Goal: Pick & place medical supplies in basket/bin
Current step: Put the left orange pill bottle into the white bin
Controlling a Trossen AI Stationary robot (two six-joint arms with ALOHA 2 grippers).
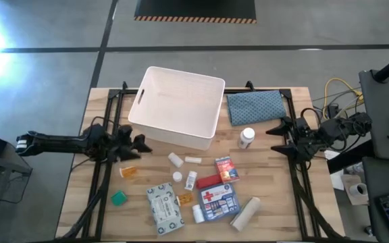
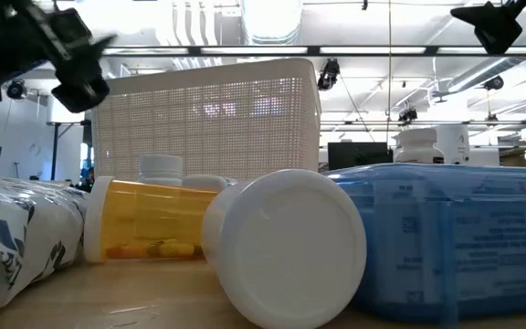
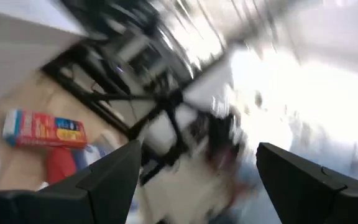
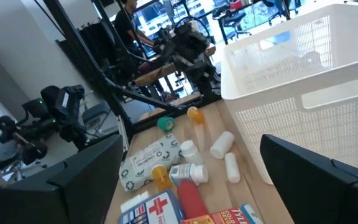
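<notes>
The left wrist view is smeared with blur; only a red and yellow carton (image 3: 44, 129) at its left edge reads clearly. In the low view, a white bottle cap (image 2: 286, 245) and an orange vial lying on its side (image 2: 149, 230) fill the foreground and hide most of the table, and a blue-wrapped pack (image 2: 464, 233) is cut off at the right edge.

In the high view, the left gripper (image 1: 140, 147) hangs at centre left, just below the lower left corner of the large white rectangular plastic tub (image 1: 178, 104), its fingers spread wide and holding nothing. The right gripper (image 1: 274, 130) sits at centre right, pointing left, jaws likewise wide and empty, with a white pill bottle (image 1: 247, 138) just beside it.

The tub stands in the upper middle of the table, nothing visible inside it. A blue-grey patterned cloth (image 1: 255, 106) lies to its right. The supplies are scattered below it: a red-cross first-aid pouch (image 1: 217, 200), a white patterned pack (image 1: 165, 208), a green cube (image 1: 118, 198), a red tube (image 1: 208, 181), a pale roll (image 1: 245, 212) and small white bottles (image 1: 175, 160). The right wrist view shows a person (image 4: 129, 25) at a desk beyond the table.
</notes>
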